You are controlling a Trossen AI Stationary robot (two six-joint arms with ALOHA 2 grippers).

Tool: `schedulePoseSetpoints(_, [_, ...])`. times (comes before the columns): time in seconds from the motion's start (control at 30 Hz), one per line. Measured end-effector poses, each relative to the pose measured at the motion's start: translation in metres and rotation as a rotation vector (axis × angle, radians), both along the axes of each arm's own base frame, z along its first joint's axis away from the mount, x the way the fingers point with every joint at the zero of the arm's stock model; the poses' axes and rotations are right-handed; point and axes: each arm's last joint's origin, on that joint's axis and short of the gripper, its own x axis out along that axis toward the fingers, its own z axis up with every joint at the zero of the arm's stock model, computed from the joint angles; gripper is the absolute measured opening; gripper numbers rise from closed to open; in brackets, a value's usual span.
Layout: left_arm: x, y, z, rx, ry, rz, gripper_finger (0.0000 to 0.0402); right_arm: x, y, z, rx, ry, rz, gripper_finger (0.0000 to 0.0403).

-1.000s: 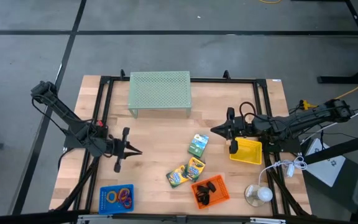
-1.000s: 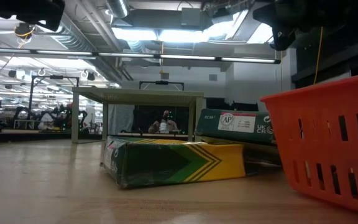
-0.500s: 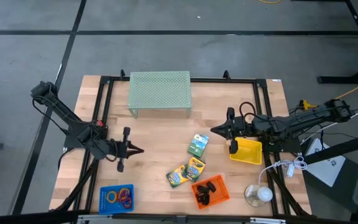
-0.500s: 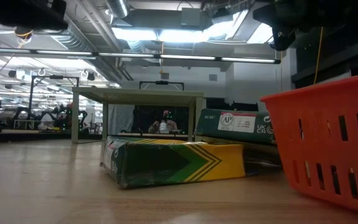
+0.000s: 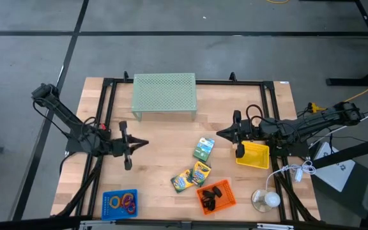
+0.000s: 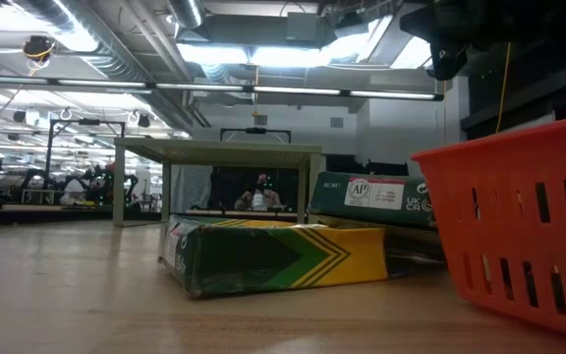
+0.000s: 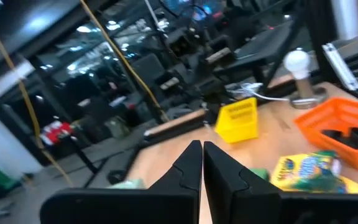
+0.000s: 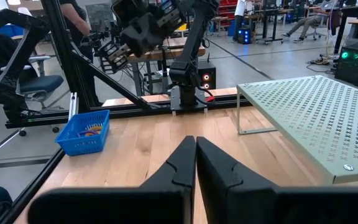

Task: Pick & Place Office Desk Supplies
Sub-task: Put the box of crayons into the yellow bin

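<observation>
Both grippers empty, jaws pressed together: left gripper (image 5: 144, 143) over bare wood at 9 o'clock, right gripper (image 5: 221, 134) at 3, beside yellow plastic bin (image 5: 254, 155). Green-and-yellow crayon boxes (image 5: 197, 168) near centre, toward 5. Black clips in orange slotted basket (image 5: 216, 195) at 6. Coloured rings in blue basket (image 5: 119, 203) at 7.
</observation>
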Motion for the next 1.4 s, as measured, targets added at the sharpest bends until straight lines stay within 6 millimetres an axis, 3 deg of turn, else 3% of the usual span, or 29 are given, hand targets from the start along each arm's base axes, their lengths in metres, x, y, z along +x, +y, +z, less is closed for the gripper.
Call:
schedulePoseSetpoints(0.27, [-0.007, 0.006, 0.008, 0.081, -0.019, 0.035, 0.0011, 0.0, 0.0, 0.0, 0.0, 0.0, 0.0, 0.0016])
schedulePoseSetpoints(0.87, [-0.007, 0.005, 0.009, -0.127, -0.07, -0.029, 0.0012, 0.0, 0.0, 0.0, 0.0, 0.0, 0.0, 0.0016])
schedulePoseSetpoints(1.07, [-0.007, 0.001, 0.013, -0.256, -0.119, -0.173, 0.0011, 0.0, 0.0, 0.0, 0.0, 0.0, 0.0, 0.0016])
schedulePoseSetpoints(1.23, [-0.008, -0.005, 0.014, -0.255, -0.116, -0.37, 0.0008, 0.0, 0.0, 0.0, 0.0, 0.0, 0.0, 0.0016])
schedulePoseSetpoints(1.4, [-0.009, -0.007, 0.017, -0.267, -0.149, -0.452, 0.0008, 0.0, 0.0, 0.0, 0.0, 0.0, 0.0, 0.0016])
